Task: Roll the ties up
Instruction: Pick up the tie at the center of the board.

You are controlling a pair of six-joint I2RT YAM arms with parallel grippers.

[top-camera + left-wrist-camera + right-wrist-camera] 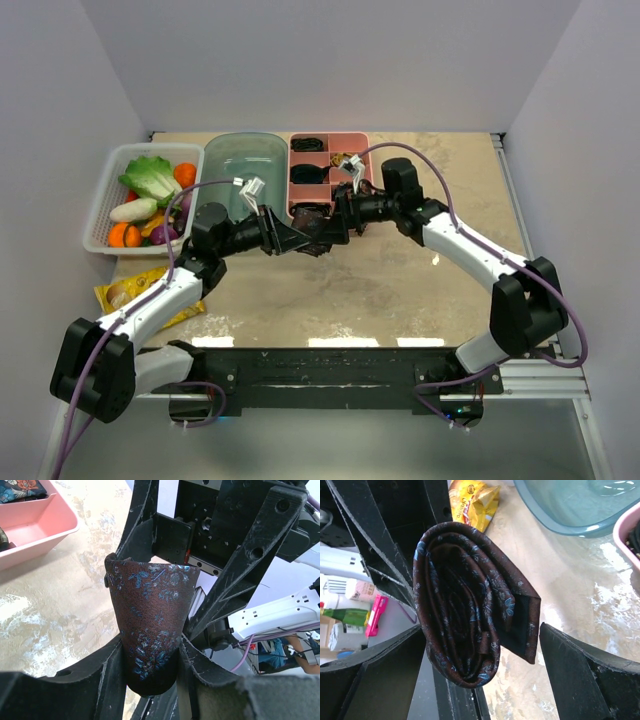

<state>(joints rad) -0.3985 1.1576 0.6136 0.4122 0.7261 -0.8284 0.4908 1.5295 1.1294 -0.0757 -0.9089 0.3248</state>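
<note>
A rolled brown-maroon tie with blue speckles hangs above the table's middle, between both grippers. My left gripper is shut on the tie; the left wrist view shows the roll squeezed between its fingers. My right gripper stands open around the same roll. Its fingers straddle the roll, and a gap shows beside the tie's loose pointed end. Black cords and other dark things lie in compartments of a pink tray.
A teal tub stands left of the pink tray. A white basket of toy vegetables sits at the far left. A yellow snack bag lies near the left arm. The pink tray also shows in the left wrist view.
</note>
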